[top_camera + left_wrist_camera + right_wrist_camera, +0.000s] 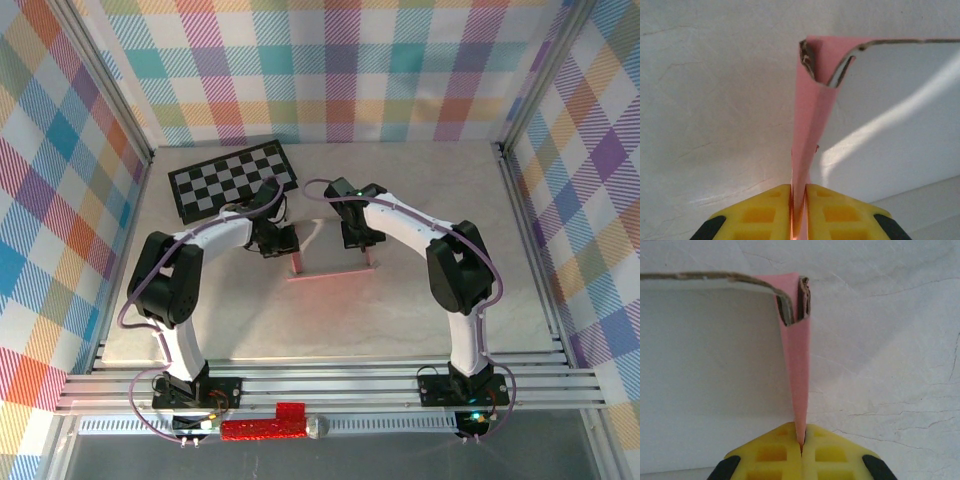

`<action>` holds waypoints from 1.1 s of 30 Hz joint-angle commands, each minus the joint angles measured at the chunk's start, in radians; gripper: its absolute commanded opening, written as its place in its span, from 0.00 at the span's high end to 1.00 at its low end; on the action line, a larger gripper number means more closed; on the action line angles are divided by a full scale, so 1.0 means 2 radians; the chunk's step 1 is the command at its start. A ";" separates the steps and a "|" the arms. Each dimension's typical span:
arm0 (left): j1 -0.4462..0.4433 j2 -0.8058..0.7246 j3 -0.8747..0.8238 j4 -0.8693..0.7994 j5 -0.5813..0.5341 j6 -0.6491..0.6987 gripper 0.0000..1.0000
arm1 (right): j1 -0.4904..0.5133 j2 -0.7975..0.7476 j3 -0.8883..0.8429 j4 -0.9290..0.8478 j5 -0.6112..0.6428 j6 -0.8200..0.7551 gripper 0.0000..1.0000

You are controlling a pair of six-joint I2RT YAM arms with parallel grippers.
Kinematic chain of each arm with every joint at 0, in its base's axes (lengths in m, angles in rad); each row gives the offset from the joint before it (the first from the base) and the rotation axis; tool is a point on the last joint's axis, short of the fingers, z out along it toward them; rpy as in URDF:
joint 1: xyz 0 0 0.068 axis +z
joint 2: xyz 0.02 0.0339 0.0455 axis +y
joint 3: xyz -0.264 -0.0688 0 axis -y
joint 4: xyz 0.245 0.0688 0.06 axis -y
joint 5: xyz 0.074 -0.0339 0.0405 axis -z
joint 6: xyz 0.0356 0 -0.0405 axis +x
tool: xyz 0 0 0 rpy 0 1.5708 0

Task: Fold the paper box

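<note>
Our left fingers [760,215] and right fingers [772,454] each pinch a side wall of the paper box [810,117] so both stand upright for folding.

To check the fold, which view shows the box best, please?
Top external: it shows most of the box, held between left gripper and right gripper. Each wrist view shows one pinched pink wall and corner.

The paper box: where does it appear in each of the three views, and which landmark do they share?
Top external: paper box at the table's centre, between the two wrists.
Left wrist: its pink wall runs from the left gripper to upper centre.
Right wrist: its pink wall runs from the right gripper to upper centre.
Shared landmark: the pale table.
</note>
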 commanded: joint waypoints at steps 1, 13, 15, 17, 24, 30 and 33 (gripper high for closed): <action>-0.011 0.008 -0.003 0.001 -0.018 -0.011 0.84 | 0.005 -0.026 -0.002 0.006 0.000 0.009 1.00; -0.044 -0.025 -0.009 -0.048 -0.135 -0.018 1.00 | 0.023 -0.069 -0.036 0.037 0.035 0.016 1.00; -0.057 -0.039 -0.013 -0.050 -0.171 -0.027 1.00 | 0.030 -0.078 -0.048 0.043 0.045 0.020 1.00; -0.075 -0.056 -0.019 -0.057 -0.223 -0.039 1.00 | 0.037 -0.092 -0.066 0.052 0.059 0.025 1.00; -0.134 -0.102 -0.062 -0.053 -0.337 -0.094 1.00 | 0.048 -0.113 -0.102 0.071 0.082 0.040 1.00; -0.151 -0.118 -0.088 -0.053 -0.371 -0.150 1.00 | 0.051 -0.102 -0.101 0.060 0.085 0.053 1.00; -0.151 -0.133 -0.104 -0.016 -0.342 -0.140 1.00 | 0.051 -0.096 -0.104 0.062 0.084 0.052 1.00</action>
